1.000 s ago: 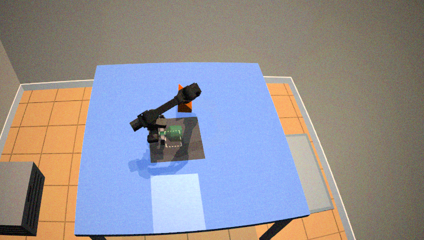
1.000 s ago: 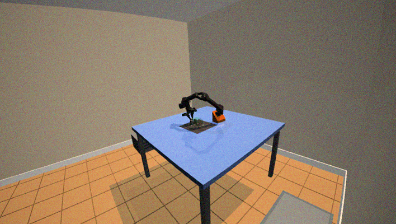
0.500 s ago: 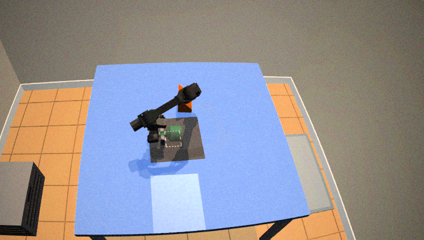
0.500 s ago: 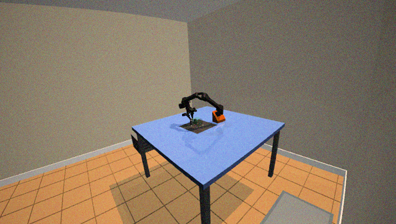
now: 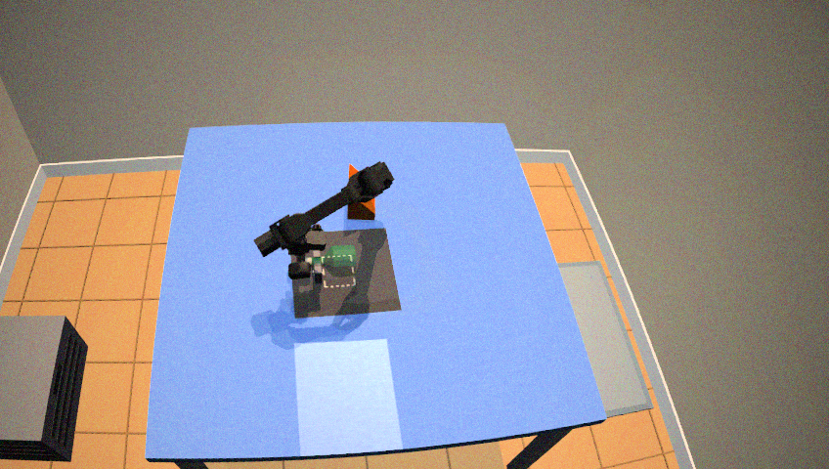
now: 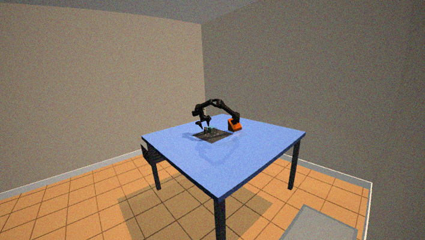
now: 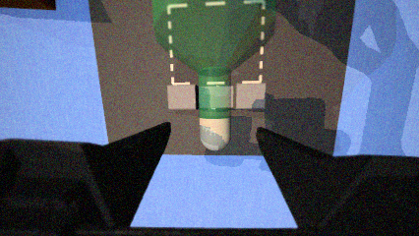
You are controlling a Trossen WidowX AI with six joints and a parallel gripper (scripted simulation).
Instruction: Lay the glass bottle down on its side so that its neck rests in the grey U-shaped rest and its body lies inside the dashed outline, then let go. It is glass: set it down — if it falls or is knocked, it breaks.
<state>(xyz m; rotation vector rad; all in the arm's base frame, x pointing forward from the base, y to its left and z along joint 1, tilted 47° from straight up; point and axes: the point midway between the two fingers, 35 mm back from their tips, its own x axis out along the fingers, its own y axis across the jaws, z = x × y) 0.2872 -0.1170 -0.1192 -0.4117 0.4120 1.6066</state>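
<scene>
The glass bottle lies on its side, its neck between the two uprights of the grey rest. Its body overlaps the dashed outline; whether all of it is inside, I cannot tell. The pincer is wide open and holds nothing. In the wrist view the bottle's pale, rounded tip shows between the spread fingers, with a gap on either side, and the body points away from them.

The rest and bottle are on a dark brown mat, on a blue table. The black arm arches over from beside an orange block, which stands near the mat, apart from the bottle. Nothing shows between the fingers and the tip.

The glass is green and see-through, with the outline's dashes visible through it; it has a broad body, sloping shoulders and a slim neck. It looks whole.
</scene>
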